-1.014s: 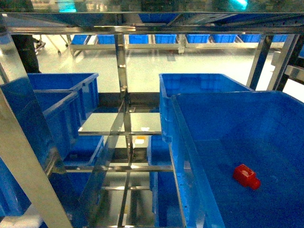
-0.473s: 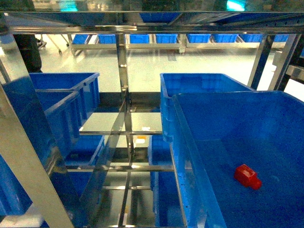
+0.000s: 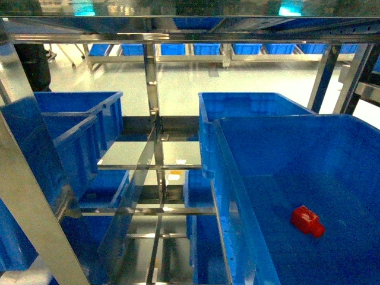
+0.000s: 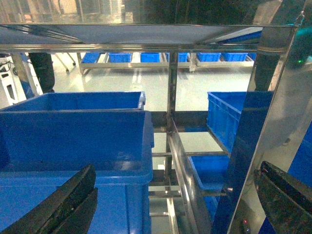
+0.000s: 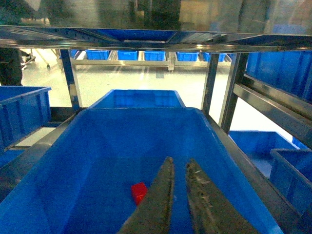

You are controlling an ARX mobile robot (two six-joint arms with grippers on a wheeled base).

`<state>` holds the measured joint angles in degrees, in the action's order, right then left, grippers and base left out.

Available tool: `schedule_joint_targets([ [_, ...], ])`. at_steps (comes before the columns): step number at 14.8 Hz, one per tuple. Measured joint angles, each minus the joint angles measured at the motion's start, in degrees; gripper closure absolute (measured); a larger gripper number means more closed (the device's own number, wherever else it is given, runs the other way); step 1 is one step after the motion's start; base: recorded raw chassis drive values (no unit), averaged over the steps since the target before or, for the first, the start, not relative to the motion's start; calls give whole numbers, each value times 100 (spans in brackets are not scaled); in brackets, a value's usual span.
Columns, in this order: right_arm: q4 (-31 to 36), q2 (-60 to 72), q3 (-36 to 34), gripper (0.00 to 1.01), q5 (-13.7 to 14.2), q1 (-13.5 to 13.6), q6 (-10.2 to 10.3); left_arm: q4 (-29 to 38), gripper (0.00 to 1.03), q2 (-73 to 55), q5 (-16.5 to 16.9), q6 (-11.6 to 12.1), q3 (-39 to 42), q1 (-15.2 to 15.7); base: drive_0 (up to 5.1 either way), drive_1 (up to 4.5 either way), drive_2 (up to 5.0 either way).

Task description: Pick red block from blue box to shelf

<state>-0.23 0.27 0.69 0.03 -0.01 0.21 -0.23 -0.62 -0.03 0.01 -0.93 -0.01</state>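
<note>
The red block (image 3: 307,221) lies on the floor of the blue box (image 3: 285,142), which stands on the right side of the steel shelf (image 3: 153,89). Neither gripper shows in the head view. In the right wrist view my right gripper (image 5: 179,161) hangs above the blue box (image 5: 122,131), its fingers almost together with nothing between them. The red block (image 5: 139,191) lies just left of the left finger, partly hidden by it. My left gripper (image 4: 176,168) is wide open and empty in front of a shelf post (image 4: 171,97), beside another blue crate (image 4: 78,131).
A blue crate (image 3: 249,104) stands behind the blue box, and more crates (image 3: 77,119) fill the left bay and the lower tiers. Shelf rails (image 3: 148,209) cross the middle gap. A top shelf plate (image 5: 156,36) runs close overhead. A far rack (image 3: 178,50) holds several crates.
</note>
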Motion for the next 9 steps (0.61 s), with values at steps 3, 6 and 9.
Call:
schedule_joint_targets([
  [3,-2,0,0,61,0,0,2,0,5,0,0,0,0,0,0,0,0],
  [6,0,0,0,23,0,0,2,0,5,0,0,0,0,0,0,0,0],
  [9,0,0,0,4,0,0,2,0,5,0,0,0,0,0,0,0,0],
])
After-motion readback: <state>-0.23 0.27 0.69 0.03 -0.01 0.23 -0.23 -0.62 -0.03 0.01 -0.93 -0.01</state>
